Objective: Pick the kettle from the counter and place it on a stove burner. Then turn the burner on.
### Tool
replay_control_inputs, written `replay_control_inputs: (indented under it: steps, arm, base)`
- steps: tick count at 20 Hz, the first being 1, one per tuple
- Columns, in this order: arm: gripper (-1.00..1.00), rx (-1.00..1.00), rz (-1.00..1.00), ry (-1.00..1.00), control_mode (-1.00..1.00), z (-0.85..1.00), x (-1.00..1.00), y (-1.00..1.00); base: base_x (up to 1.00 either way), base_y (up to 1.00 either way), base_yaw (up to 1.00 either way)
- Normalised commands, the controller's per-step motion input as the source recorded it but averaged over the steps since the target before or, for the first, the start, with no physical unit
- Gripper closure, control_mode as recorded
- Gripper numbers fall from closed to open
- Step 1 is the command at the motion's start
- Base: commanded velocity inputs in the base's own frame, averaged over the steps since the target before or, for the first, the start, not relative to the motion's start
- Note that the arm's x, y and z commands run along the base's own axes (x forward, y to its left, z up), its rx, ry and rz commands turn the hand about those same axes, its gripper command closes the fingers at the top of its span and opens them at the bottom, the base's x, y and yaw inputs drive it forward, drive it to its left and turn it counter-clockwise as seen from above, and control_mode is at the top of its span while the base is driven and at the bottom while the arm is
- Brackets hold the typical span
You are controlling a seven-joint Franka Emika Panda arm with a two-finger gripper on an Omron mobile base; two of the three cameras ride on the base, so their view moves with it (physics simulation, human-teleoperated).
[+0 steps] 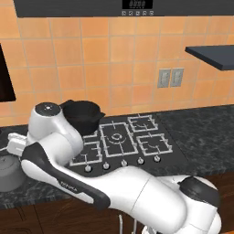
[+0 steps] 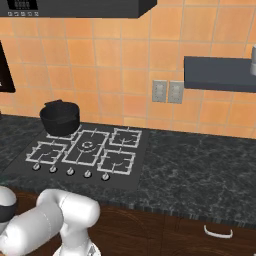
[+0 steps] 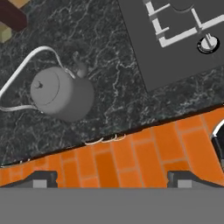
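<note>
In the hand view, the grey metal kettle [image 3: 61, 92] is seen in the left half of the frame, above and between the two dark tips of the pincer [image 3: 111, 178], which rise at the bottom edge. The pincer is spread wide and holds nothing. The kettle is well apart from it, with floor tiles showing between. The thin wire handle [image 3: 19, 74] is tilted over toward the left edge of the frame, and the short spout [image 3: 78, 66] points toward the upper right, at the stove [image 3: 175, 52].

The kettle rests upright on the dark marbled table [image 3: 118, 83], just beside the corner of the black cooktop in the upper right. In the left base view, the kettle [image 1: 9, 171] is found at the lower left edge, left of the stove [image 1: 171, 153]; a black pot [image 1: 84, 114] occupies the burner at the stove's upper left. Orange wall tiles fill the background.
</note>
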Motion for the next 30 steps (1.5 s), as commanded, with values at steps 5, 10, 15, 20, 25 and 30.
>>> replay_control_inputs:
  steps: [5,10,15,20,25,30]
  arm:
    - [-1.00,0.00,-0.01,0.00,-1.00,-0.04,0.43,0.40]
    - [-1.00,0.00,0.00,0.00,-1.00,-0.11,0.50,0.50]
    - [-1.00,0.00,0.00,0.00,-1.00,-0.17,0.42,0.42]
    - [-1.00,0.00,-0.03,0.00,-1.00,-0.16,0.26,0.45]
    - [-1.00,0.00,-0.06,0.00,-1.00,-0.16,0.26,0.48]
    - [-1.00,0.00,-0.06,0.00,-1.00,-0.10,0.24,0.40]
  base:
    - [0.00,0.00,0.00]
    - [0.00,0.00,0.00]
    - [0.00,0.00,0.00]
    - [0.00,0.00,0.00]
    - [0.00,0.00,0.00]
    - [0.00,0.00,0.00]
